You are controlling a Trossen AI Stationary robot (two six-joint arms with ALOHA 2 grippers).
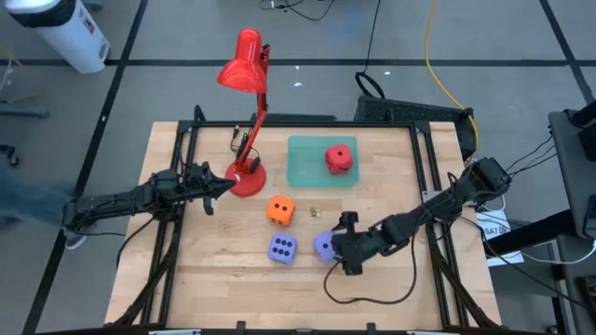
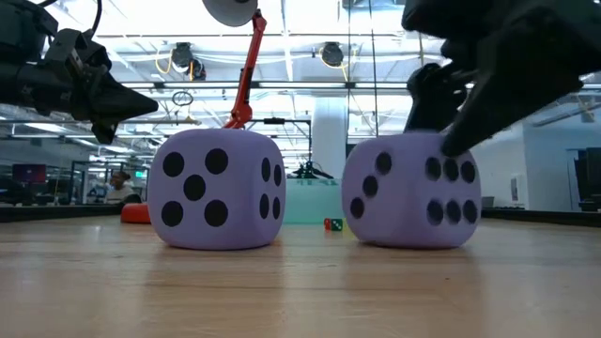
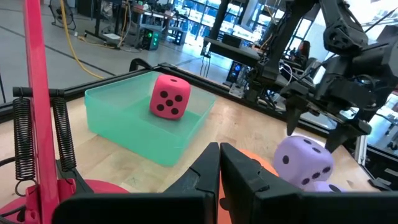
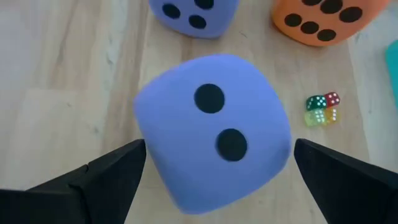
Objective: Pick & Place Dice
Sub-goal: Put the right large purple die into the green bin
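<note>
Two purple-blue dice sit on the table near its front. One die (image 1: 283, 248) stands free on its bottom face. My right gripper (image 1: 337, 246) is open over the other die (image 1: 323, 245), which shows two pips in the right wrist view (image 4: 214, 130); a finger (image 4: 112, 177) stands on each side of it, and I cannot see any touch. That die rests on the table (image 2: 413, 192). The orange die (image 1: 280, 210) sits farther back. The red die (image 1: 339, 158) lies in the green tray (image 1: 307, 172). My left gripper (image 1: 222, 186) is shut and empty beside the lamp base.
A red desk lamp (image 1: 247, 74) stands with its base (image 1: 247, 179) just right of my left gripper. A few tiny dice (image 1: 314, 212) lie just right of the orange die, in front of the tray. A black frame (image 1: 424, 167) rims the table. A cable (image 1: 372, 298) loops near the front edge.
</note>
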